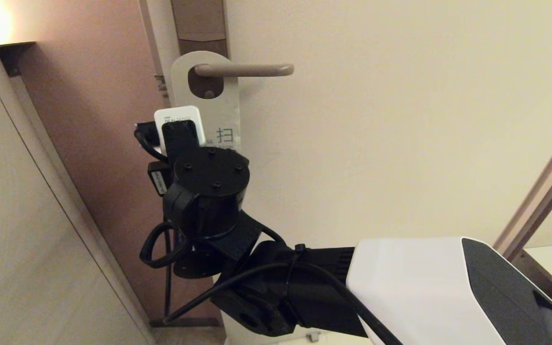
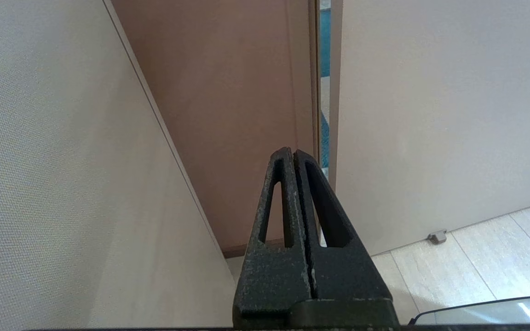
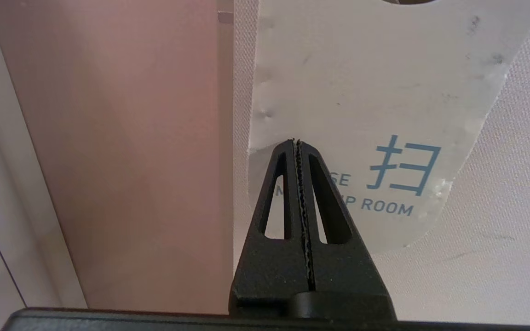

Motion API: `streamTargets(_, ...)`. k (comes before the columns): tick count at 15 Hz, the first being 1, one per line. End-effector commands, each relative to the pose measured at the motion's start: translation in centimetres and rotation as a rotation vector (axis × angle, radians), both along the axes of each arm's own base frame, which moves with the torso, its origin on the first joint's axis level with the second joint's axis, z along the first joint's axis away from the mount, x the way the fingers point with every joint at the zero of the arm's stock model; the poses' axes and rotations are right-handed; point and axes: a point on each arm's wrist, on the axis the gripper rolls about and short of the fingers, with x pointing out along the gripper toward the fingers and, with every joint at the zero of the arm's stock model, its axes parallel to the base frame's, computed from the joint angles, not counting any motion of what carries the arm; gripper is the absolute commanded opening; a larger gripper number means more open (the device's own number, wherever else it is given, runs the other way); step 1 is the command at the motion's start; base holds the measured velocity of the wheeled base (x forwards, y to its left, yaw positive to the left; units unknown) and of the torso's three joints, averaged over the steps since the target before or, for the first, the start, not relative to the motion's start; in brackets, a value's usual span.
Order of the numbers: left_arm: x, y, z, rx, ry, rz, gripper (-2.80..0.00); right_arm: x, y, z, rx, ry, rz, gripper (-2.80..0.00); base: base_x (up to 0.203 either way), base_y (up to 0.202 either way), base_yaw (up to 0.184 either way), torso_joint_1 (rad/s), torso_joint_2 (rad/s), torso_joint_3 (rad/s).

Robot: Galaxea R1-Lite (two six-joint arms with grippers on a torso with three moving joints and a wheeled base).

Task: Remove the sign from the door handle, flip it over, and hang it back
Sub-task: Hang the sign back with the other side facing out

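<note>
The sign [image 1: 218,108] hangs by its oval hole on the door handle [image 1: 245,70], white "MAKE UP ROOM" face outward, flat against the pale door [image 1: 400,143]. The right claw [image 3: 298,141] sits in front of the card's lower part, toward seven o'clock from the handle, its fingers pressed together with nothing between them; whether the tips touch the card cannot be told. The left claw [image 2: 291,151] is also closed and empty, parked well away, pointing at the gap beside the door. The card looks thin, light and fairly stiff, with a smooth, probably slippery finish and small dents along its edges, so it would likely flex rather than break. A sensible hold is probably the free lower edge or the side at nine o'clock, pinching across its thickness, which needs the fingers opened first, then lifting toward the handle's free end at three o'clock.
</note>
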Motion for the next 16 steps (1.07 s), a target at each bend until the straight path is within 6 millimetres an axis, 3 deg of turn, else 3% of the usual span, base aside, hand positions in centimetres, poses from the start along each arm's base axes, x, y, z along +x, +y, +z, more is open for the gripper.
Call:
streamTargets(1,0.0,0.0,0.0,0.001,0.001,0.000,-2.80,-0.3,-0.5,0.7,0.003,-0.002,-0.005,-2.80,0.000,0.000,0.000,0.000,0.00,0.000)
streamTargets(11,0.0,0.0,0.0,0.001,0.001,-0.001,-2.80,-2.8,-5.2,3.0,-0.075,0.040,-0.023,-2.80,0.000,0.000,0.000,0.000,0.00,0.000)
streamTargets(16,0.0,0.0,0.0,0.001,0.002,0.000,-2.80,-5.1,-10.2,1.8,-0.212,0.113,-0.058,-2.80,0.000,0.000,0.000,0.000,0.00,0.000)
